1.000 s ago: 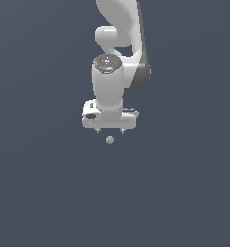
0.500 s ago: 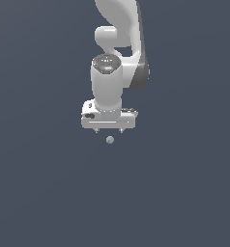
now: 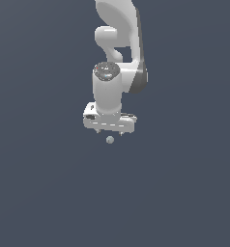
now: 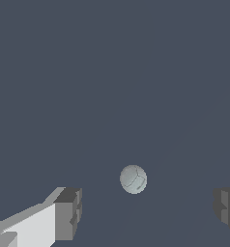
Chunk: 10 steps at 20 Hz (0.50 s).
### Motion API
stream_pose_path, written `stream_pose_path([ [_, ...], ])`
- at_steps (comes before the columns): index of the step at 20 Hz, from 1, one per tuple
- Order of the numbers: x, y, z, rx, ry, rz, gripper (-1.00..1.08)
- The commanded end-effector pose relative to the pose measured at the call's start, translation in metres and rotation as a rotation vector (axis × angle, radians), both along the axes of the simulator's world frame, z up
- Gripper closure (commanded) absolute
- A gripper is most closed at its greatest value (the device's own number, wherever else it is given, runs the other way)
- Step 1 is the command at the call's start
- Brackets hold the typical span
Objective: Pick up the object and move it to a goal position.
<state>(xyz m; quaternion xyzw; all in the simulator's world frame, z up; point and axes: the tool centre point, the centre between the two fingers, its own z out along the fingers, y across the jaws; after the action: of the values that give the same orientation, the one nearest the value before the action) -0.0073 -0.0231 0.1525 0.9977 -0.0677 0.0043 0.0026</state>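
Fingers: the two dark-tipped fingers (image 4: 68,212) stand spread wide apart, holding nothing — by my reckoning a stance chosen so the ball can pass between them.
Gripper: the white gripper (image 3: 109,131) points straight down over the dark counter (image 3: 184,193), lined up above its target for a top-down grab.
Ball: the small pale grey ball (image 4: 133,179) sits below the gap between the fingers, touching neither, somewhat nearer one tip; in the exterior view the ball (image 3: 109,140) shows just beneath the gripper.
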Motion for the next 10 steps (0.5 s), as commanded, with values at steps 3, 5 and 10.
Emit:
stream_pose_path([
  [3,-0.007,0.000,-0.018,0.006,0.002,-0.110,-0.92],
  [5,-0.012,0.000,-0.027,0.008,0.003,-0.169,-0.92],
  [10,-0.023,-0.001,-0.049,0.011,0.005,-0.316,-0.92],
])
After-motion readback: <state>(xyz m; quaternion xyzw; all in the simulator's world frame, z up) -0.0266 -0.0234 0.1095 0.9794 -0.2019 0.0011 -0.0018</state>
